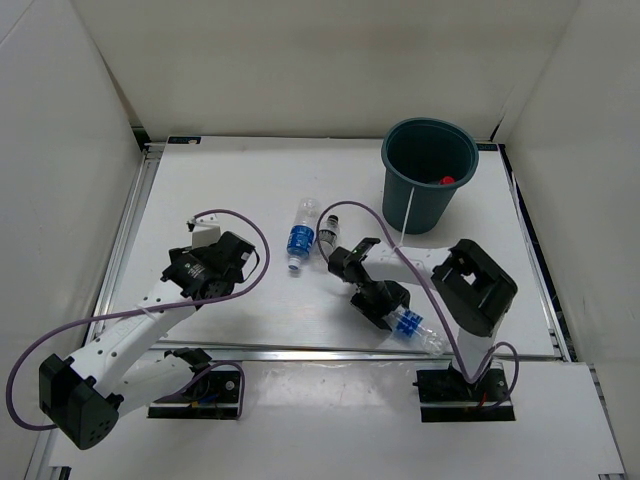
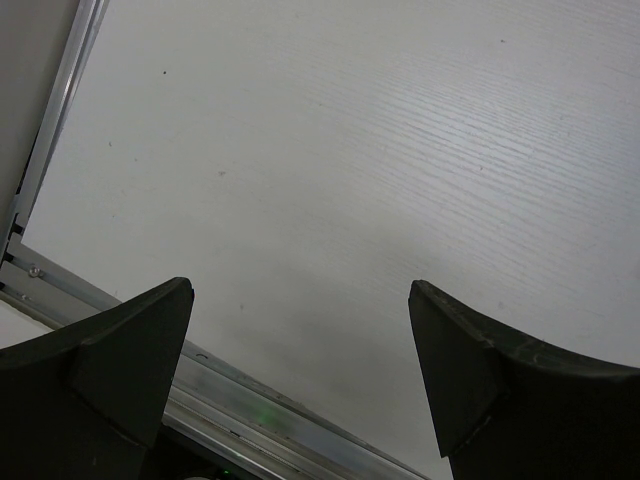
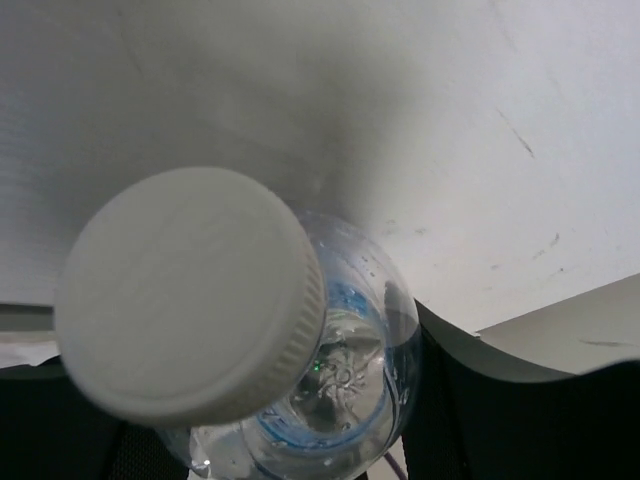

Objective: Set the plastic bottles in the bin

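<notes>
Bin (image 1: 432,205) holds a red-capped bottle (image 1: 447,181). My right gripper (image 1: 386,306) clamps a blue-labelled bottle (image 1: 412,325) lying diagonally, cap toward my wrist; my left gripper (image 2: 300,288) gapes.

Even overhead light washing the white matte table (image 1: 260,190), soft shadows pooling under the arms, clear plastic bottle (image 3: 340,400) with its white ribbed cap (image 3: 190,300) looming blurred, left gripper (image 2: 300,288) going near-black
</notes>
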